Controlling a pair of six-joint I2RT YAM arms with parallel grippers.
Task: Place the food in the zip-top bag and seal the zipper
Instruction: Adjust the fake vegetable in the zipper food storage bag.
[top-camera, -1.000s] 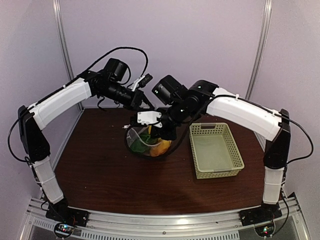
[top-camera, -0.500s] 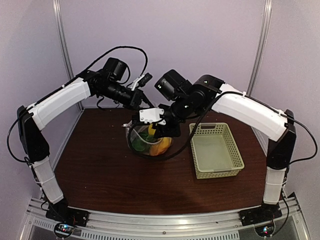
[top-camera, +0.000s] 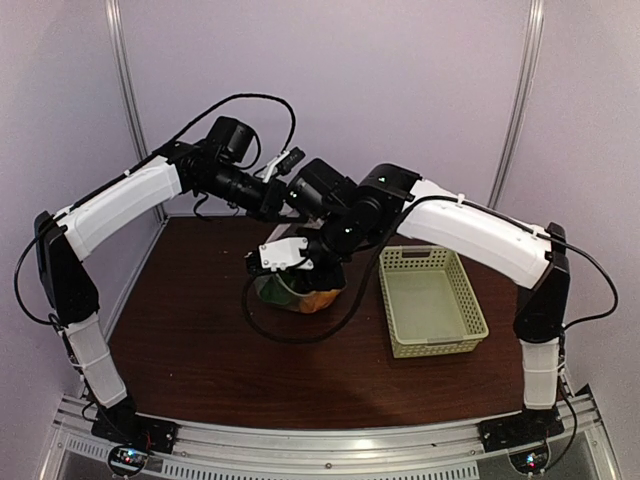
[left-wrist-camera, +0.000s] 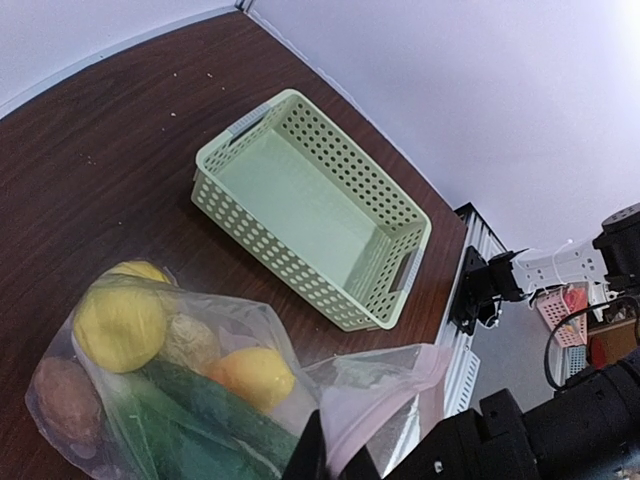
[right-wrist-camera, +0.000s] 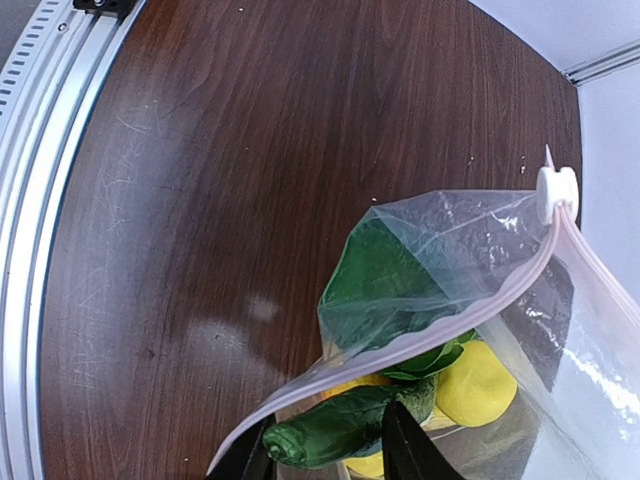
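Dark wooden table (top-camera: 190, 340) from above holds the zip-top bag (top-camera: 288, 294) full of food (top-camera: 320, 299) at centre, basket (top-camera: 440, 347) at its 3 o'clock; on left wrist I see my left gripper (left-wrist-camera: 335, 462) pinching the bag's lip, on right wrist my right gripper (right-wrist-camera: 325, 455) parted at the zipper (right-wrist-camera: 450, 315).

One clear plastic bag (left-wrist-camera: 385, 385), one pale green lattice basket (left-wrist-camera: 272, 252) and two yellow toy lemons (left-wrist-camera: 118, 325) are counted.
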